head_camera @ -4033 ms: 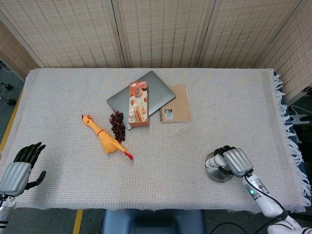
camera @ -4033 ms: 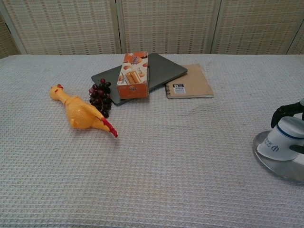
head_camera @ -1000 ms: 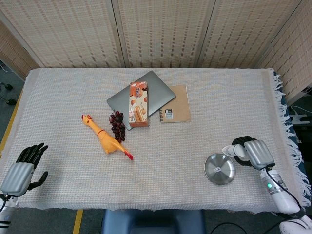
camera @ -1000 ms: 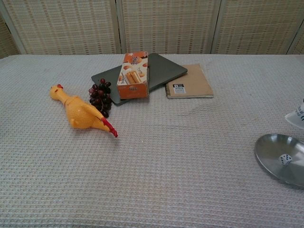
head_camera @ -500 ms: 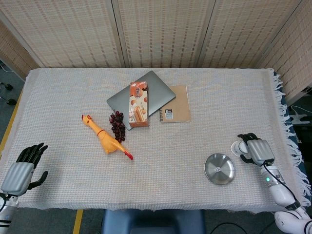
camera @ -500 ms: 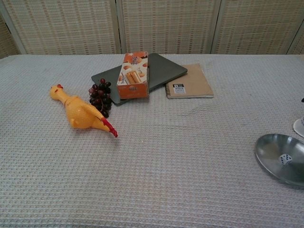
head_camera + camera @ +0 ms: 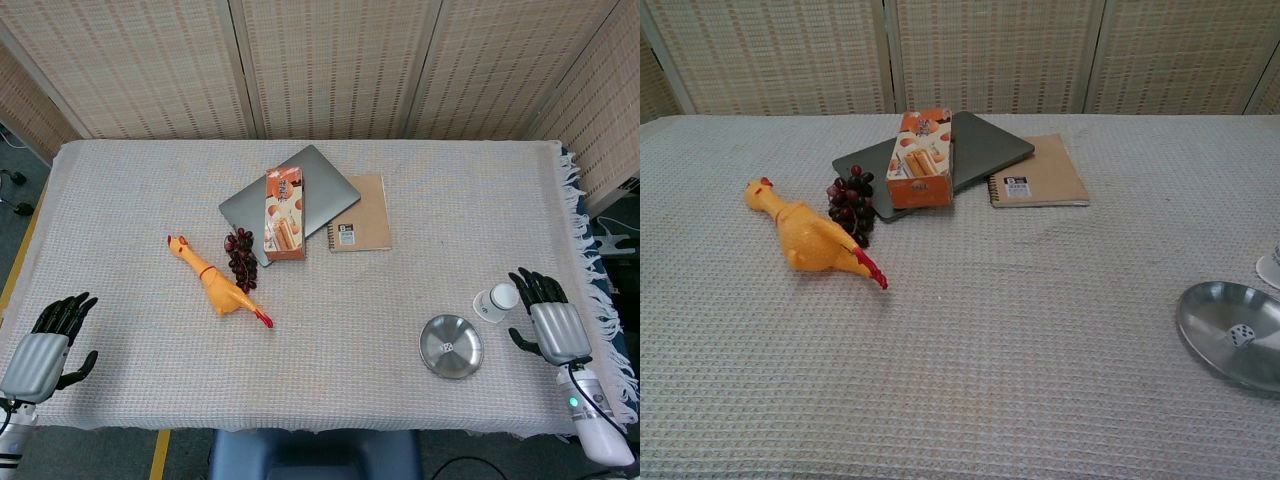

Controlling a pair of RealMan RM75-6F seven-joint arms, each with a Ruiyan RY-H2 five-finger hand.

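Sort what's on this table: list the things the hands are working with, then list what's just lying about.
In hand:
white cup, upside down beside the right hand
metal dish
die in the dish

Lying about:
rubber chicken
grapes
snack box
laptop
notebook
left hand, idle

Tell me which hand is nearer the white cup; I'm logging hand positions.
The right hand. It lies open just beside the white cup, fingers apart and not touching it. The left hand rests open at the opposite end of the table, far from it.

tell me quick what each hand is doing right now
Left hand: open, holding nothing.
Right hand: open, holding nothing, beside the white cup.
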